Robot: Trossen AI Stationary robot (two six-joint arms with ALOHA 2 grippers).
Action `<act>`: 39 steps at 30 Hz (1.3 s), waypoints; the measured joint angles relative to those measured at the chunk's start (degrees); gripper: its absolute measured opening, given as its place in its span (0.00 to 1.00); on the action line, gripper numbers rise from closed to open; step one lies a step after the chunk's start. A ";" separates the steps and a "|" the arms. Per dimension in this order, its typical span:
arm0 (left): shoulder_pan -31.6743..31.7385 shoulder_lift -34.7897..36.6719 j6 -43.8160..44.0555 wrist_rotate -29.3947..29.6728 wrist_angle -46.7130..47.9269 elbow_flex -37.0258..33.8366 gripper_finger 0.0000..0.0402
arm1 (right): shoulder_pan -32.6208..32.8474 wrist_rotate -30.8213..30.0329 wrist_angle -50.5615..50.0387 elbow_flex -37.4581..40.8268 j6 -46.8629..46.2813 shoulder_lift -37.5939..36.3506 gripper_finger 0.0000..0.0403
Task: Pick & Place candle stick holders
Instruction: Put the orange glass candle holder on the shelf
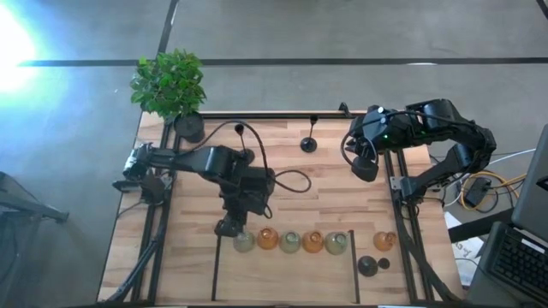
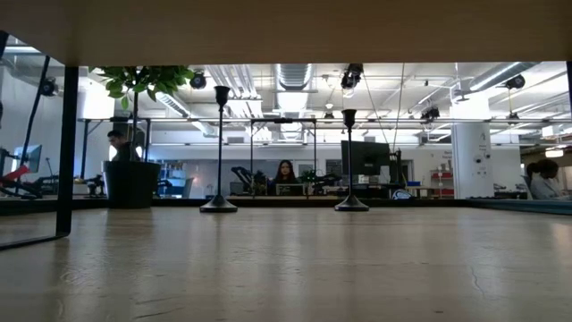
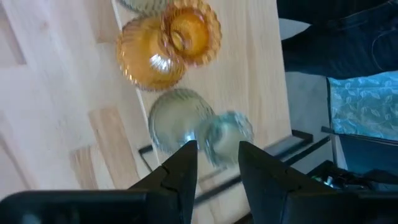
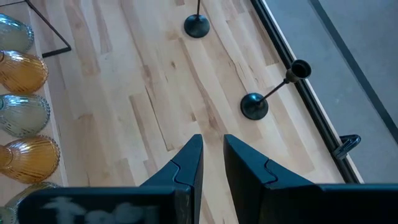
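Note:
Several bulbous candle stick holders stand in a row near the table's near edge, pale clear ones (image 1: 245, 242) alternating with amber ones (image 1: 269, 239). Another amber one (image 1: 384, 240) and two dark round ones (image 1: 367, 266) sit to the right. Two black thin-stemmed holders (image 4: 254, 106) (image 4: 196, 26) stand on their round bases near the far edge. My left gripper (image 3: 216, 152) is open above the leftmost clear holder (image 3: 180, 118), whose mouth shows beyond the fingertips. My right gripper (image 4: 211, 143) hangs high over the table's right part, fingers a narrow gap apart, with nothing between them.
A black pot with a leafy plant (image 1: 171, 85) stands at the far left corner. Black metal legs hold up the raised wooden shelf where the row sits. Bare wood (image 1: 325, 188) lies between the row and the thin-stemmed holders. People sit in the room behind.

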State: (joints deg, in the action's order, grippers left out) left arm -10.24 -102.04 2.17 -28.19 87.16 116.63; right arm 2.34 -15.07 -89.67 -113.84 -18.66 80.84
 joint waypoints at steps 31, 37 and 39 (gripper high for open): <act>-0.88 41.35 37.17 41.39 2.60 -27.95 0.30 | 6.17 6.12 -0.31 9.47 -21.77 -7.16 0.14; -0.87 47.45 46.18 57.96 0.19 -35.46 0.30 | 10.10 0.42 -0.37 19.44 -34.02 -13.07 0.14; -0.87 48.61 47.76 62.41 -1.87 -37.59 0.30 | 10.96 -3.21 -0.19 22.27 -35.88 -14.53 0.14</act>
State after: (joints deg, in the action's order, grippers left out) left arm -11.11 -53.43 49.93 34.22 85.29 79.04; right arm 13.30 -18.28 -89.87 -91.57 -54.54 66.30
